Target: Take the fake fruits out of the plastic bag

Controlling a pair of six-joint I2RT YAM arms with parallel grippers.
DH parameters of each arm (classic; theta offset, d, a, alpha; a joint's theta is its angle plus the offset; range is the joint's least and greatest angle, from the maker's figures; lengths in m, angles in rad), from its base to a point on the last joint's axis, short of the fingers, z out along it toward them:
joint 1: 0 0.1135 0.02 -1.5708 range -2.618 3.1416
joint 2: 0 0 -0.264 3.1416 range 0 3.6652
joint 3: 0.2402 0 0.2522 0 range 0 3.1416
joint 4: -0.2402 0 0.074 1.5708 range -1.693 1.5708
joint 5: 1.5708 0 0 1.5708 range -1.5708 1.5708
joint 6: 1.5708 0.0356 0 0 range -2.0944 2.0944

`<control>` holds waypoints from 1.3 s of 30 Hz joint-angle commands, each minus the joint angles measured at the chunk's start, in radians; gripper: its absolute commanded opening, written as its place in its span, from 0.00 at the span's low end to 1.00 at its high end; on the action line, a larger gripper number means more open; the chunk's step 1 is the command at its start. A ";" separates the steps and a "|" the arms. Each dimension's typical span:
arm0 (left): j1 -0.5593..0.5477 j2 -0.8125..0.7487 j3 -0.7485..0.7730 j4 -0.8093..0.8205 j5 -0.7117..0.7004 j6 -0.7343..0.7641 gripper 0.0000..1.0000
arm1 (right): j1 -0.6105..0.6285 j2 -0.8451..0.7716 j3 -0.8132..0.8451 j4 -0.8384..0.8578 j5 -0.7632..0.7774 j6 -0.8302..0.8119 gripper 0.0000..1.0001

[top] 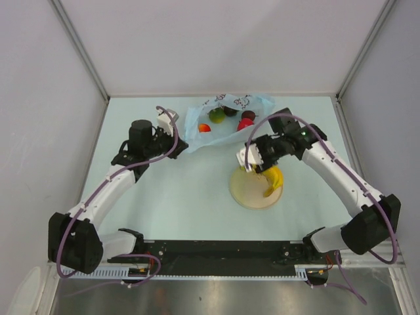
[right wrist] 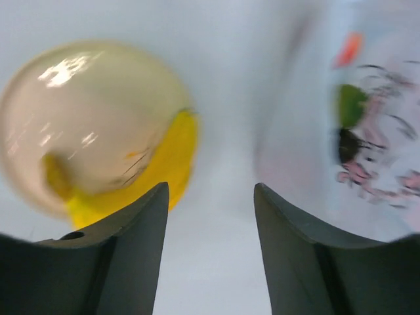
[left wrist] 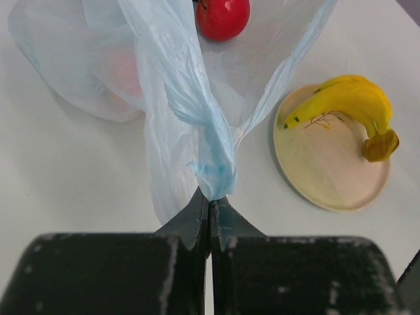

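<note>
The light blue plastic bag (top: 223,125) lies at the back of the table. A green fruit (top: 216,117), an orange-red one (top: 204,128) and a dark maroon one (top: 230,111) show through it. A red apple (top: 247,122) sits at its right edge, bare in the left wrist view (left wrist: 223,16). My left gripper (left wrist: 210,198) is shut on the bag's twisted handle (left wrist: 203,131). The yellow banana (top: 272,180) rests on the tan plate (top: 252,197). Above the plate's far edge my right gripper (right wrist: 211,190) hangs open with nothing between its fingers, the banana (right wrist: 177,157) just right of them.
White walls with metal posts close in the table at the back and both sides. The bag's printed white patch (right wrist: 384,164) fills the right of the right wrist view. Bare table lies between the plate and the arm bases (top: 216,252).
</note>
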 commanded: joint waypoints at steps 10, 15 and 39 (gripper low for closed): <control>0.009 -0.114 0.067 -0.181 0.050 0.158 0.00 | 0.136 0.417 0.143 1.096 0.073 1.061 0.10; 0.013 -0.186 0.073 -0.250 -0.001 0.217 0.00 | 0.233 0.535 0.144 0.968 0.075 1.081 0.07; 0.050 -0.208 0.085 -0.412 0.117 0.174 0.01 | 0.204 0.807 0.443 1.075 0.373 1.735 0.76</control>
